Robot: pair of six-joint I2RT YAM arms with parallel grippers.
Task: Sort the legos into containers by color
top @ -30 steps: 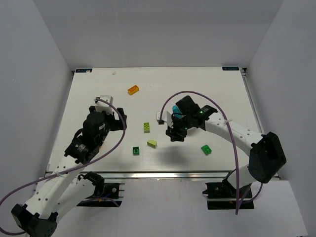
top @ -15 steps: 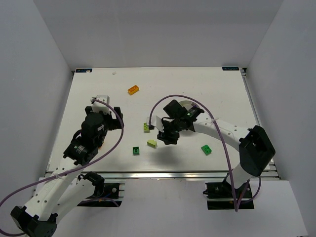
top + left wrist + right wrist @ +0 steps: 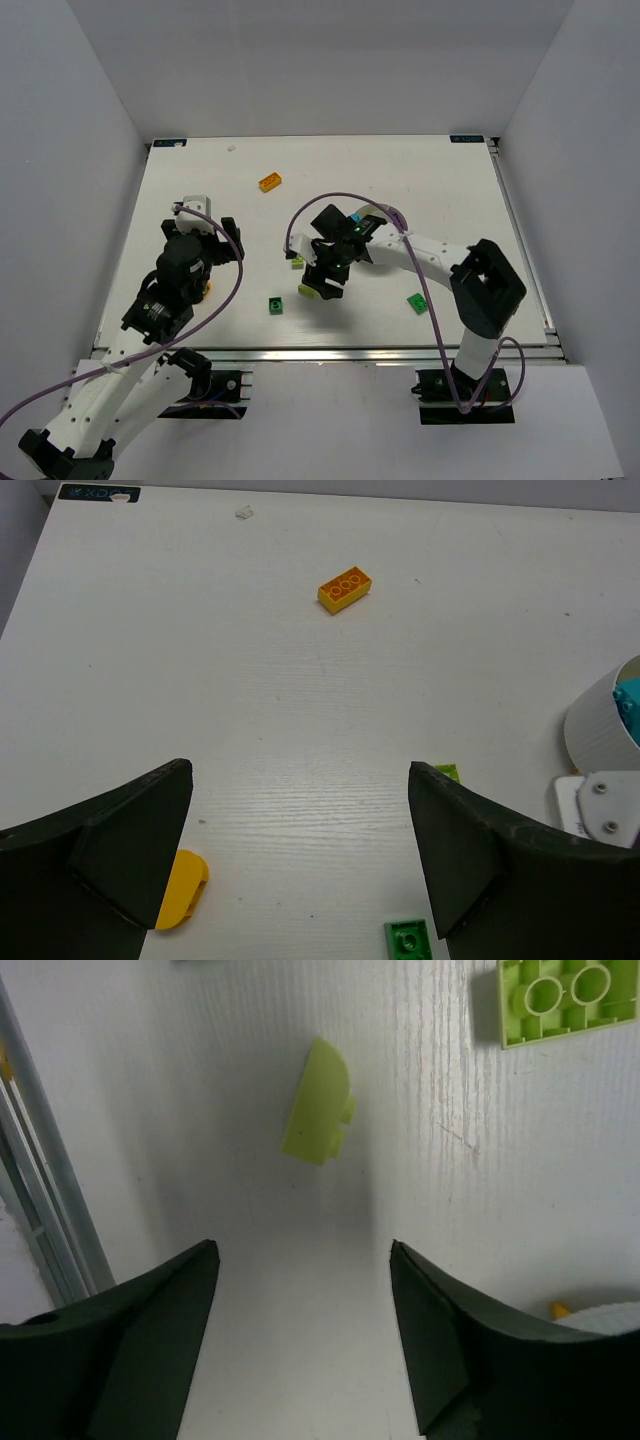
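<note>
My right gripper [image 3: 322, 282] is open and empty, hovering low beside a lime curved piece [image 3: 307, 290]. In the right wrist view the gripper [image 3: 302, 1250] points at that piece [image 3: 320, 1115], with a lime brick [image 3: 565, 995] beyond it. The white dish [image 3: 372, 212] holds a cyan brick [image 3: 356, 218] and is mostly hidden by the right arm. My left gripper [image 3: 208, 235] is open and empty, held high at the left [image 3: 298, 770]. An orange brick [image 3: 270, 182], a dark green brick [image 3: 275, 305] and a green brick [image 3: 417, 303] lie loose.
A yellow curved piece [image 3: 182, 888] lies under my left gripper, by its left finger. The left wrist view also shows the orange brick [image 3: 344, 588], the dark green brick [image 3: 410, 940] and the dish [image 3: 600, 725]. White walls enclose the table on three sides.
My right gripper moved left and down, closer to the lime pieces. My left arm drew back slightly to the left.
</note>
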